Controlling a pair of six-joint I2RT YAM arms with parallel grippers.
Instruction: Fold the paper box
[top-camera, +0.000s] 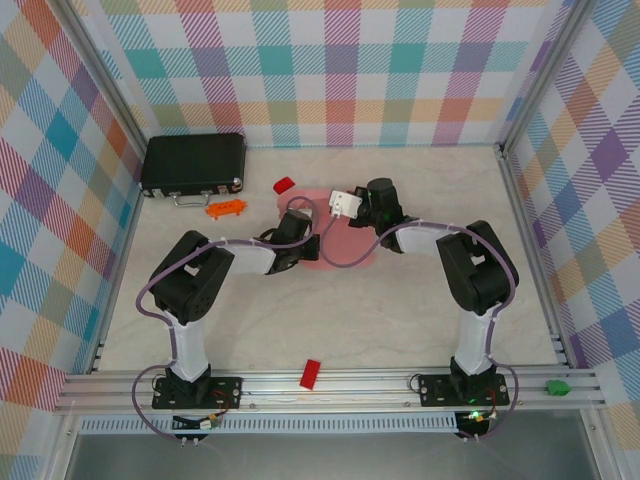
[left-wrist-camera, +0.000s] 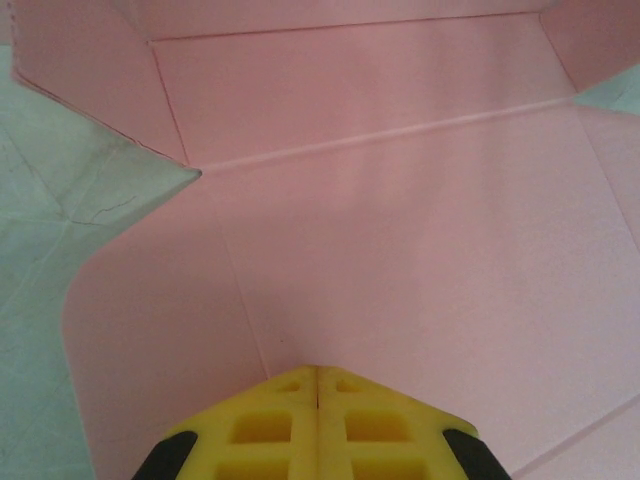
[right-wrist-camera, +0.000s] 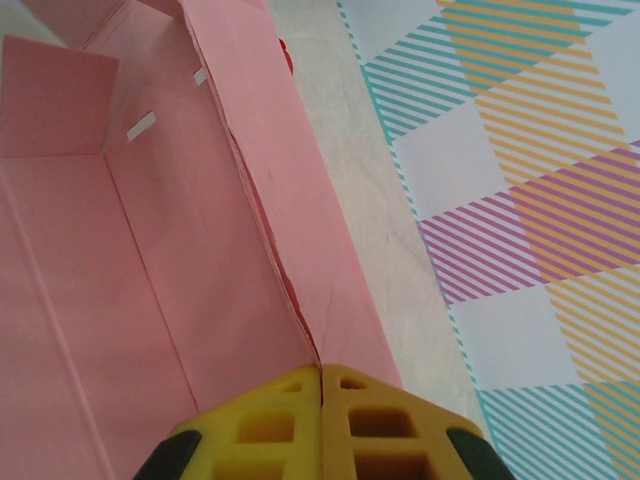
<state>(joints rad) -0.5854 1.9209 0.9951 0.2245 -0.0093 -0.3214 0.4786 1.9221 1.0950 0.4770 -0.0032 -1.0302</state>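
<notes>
Pink card everywhere I look: the paper box (top-camera: 345, 245) lies mid-surface (top-camera: 300, 320) between my two wrists, partly formed, its base panel flat and one long side turned up. My left tool (left-wrist-camera: 318, 388) is clenched, yellow fingertips (left-wrist-camera: 305, 420) pressed together with nothing between them, pointing down at the flat panel just short of a scored crease. Whether it touches the card or hangs just above it I cannot tell. My right tool (right-wrist-camera: 322, 378) is clenched too, and the doubled-over side wall runs straight into the seam between its tips, so I judge it is pinching that wall's edge. Now the risks. This card is thin: if I drag the right tool sideways instead of along the fold, the wall could buckle or tear where I nip it. If the left tool is not pinning the base, the whole sheet could slide on the smooth surface and the fold would wander off its score line. Let go too soon and the wall may spring open. The corner flap (right-wrist-camera: 60, 95) standing beside that wall could end up outside rather than tucked in. Writing? None I can read. Two small white marks (right-wrist-camera: 142, 125) on the card are blank, and the black case (top-camera: 193, 165) at the far left shows no legible brand.
</notes>
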